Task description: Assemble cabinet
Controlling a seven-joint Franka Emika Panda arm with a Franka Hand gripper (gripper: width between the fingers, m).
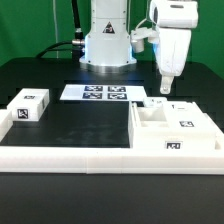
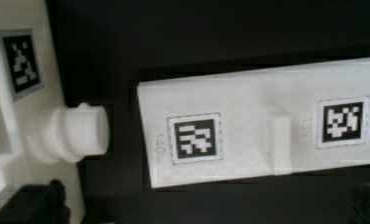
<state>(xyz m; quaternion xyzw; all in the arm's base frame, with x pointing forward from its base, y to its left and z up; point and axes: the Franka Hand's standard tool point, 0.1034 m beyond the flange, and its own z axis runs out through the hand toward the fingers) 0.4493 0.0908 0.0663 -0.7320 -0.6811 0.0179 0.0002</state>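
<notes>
Taking the exterior view as a clock dial, the long white border rail (image 1: 70, 158) runs across the near edge of the black table (image 1: 90, 125), through six o'clock. Just behind it at about four o'clock sits the cabinet (image 1: 175, 135), a big white box with its open compartments facing up and small black-and-white tags on its near face and on an inner wall. It appears to touch the rail.

Over at nine o'clock, well apart from the cabinet, a small white block (image 1: 30, 105) carries a tag on its front.

Near the dial's centre, a little toward twelve, the marker board (image 1: 95, 93) lies flat.

The gripper (image 1: 165, 90) hangs at about two o'clock, pointing straight down over the cabinet's far edge and holding nothing that I can see. Its jaws stand fully open.

The wrist view shows a flat white panel (image 2: 253, 120) with two tags, and a round white knob (image 2: 66, 135) just beside one end of it.

Farthest back, at twelve o'clock, stands the robot's white base (image 1: 105, 40).
</notes>
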